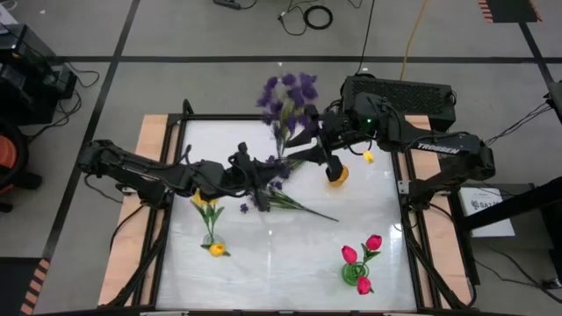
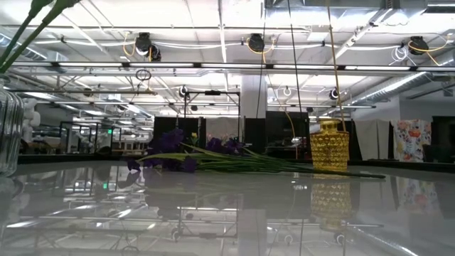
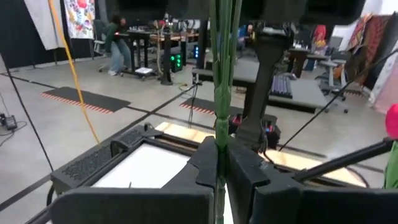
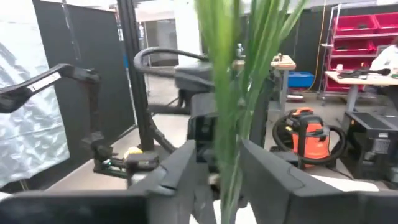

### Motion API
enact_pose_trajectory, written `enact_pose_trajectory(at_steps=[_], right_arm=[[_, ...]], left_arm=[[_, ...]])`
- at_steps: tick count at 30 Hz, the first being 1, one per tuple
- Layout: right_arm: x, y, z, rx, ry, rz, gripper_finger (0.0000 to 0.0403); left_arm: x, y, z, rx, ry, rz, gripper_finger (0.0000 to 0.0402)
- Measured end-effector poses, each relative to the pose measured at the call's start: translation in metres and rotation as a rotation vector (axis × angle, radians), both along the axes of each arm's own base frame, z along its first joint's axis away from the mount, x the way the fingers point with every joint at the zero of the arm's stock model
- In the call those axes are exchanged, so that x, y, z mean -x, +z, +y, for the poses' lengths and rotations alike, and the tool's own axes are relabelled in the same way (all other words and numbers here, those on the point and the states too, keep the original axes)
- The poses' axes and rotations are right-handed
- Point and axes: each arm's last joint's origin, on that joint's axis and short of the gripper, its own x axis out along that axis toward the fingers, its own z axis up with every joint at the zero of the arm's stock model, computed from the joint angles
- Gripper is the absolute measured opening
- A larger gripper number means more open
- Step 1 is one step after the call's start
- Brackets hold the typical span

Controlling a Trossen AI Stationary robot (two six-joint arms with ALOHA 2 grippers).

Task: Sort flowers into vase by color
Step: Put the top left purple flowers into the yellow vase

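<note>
A purple sprig (image 1: 287, 95) stands upright above the table's far middle, its green stems (image 3: 221, 93) running down into my left gripper (image 3: 221, 152), which is shut on them. My right gripper (image 4: 225, 163) is open, and the same stems (image 4: 233, 106) pass between its fingers higher up. In the high view the left gripper (image 1: 262, 172) and the right gripper (image 1: 304, 147) meet at the stems. More purple sprigs (image 1: 268, 191) lie flat on the table. Yellow tulips (image 1: 207, 202) stand in a glass vase (image 1: 213, 246); pink-red tulips (image 1: 362, 250) stand in a green vase (image 1: 355, 274). My left gripper pinches the sprig's green stems (image 3: 220, 138) between its two fingers, low on the stems. The fingers come in level and lie across the stems. The sprig stands upright above the fingers, lifted clear of the table.
A yellow vase (image 1: 337, 175) stands right of the grippers, also in the low view (image 2: 329, 146). The lying sprigs' stems (image 1: 307, 211) stretch toward the table's middle. Wooden rails (image 1: 151, 132) edge the table left and right. Bare table lies along the near middle.
</note>
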Motion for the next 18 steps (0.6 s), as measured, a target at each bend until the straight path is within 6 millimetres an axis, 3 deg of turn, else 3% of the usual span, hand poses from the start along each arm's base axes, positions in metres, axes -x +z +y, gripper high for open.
enact_pose_trajectory(at_steps=[6, 13, 18], right_arm=[[0.013, 0.011, 0.002, 0.009, -0.001, -0.043, 0.0184], [0.017, 0.025, 0.002, 0.016, -0.046, -0.166, 0.0231], [0.017, 0.028, -0.004, 0.019, -0.041, -0.212, 0.0256]], left_arm=[[0.014, 0.02, 0.002, 0.008, -0.062, -0.06, 0.0016], [0.02, 0.049, 0.012, -0.117, -0.127, -0.074, 0.0016], [0.014, 0.049, 0.032, -0.095, -0.119, -0.005, 0.0016]])
